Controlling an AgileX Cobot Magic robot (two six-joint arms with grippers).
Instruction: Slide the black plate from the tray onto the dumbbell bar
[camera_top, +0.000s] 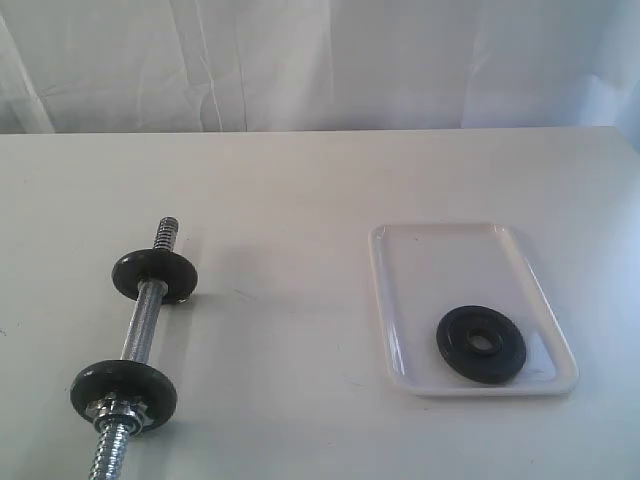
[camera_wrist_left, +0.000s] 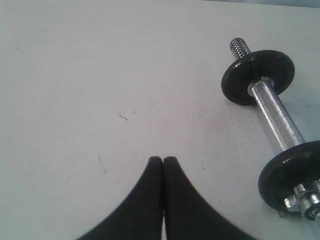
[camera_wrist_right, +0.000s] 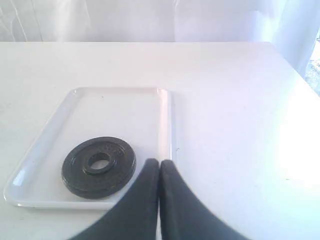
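Black plate (camera_top: 481, 343) in tray (camera_top: 440, 262), left end effector (camera_wrist_left: 163, 159) and right end effector (camera_wrist_right: 159, 162) pressed together

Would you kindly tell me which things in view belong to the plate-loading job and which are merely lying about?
Belonging to the job:
- black plate, flat in the tray
- dumbbell bar, already carrying two discs
- left end effector, shut
- right end effector, shut

Just there:
- white table
- white cloth backdrop
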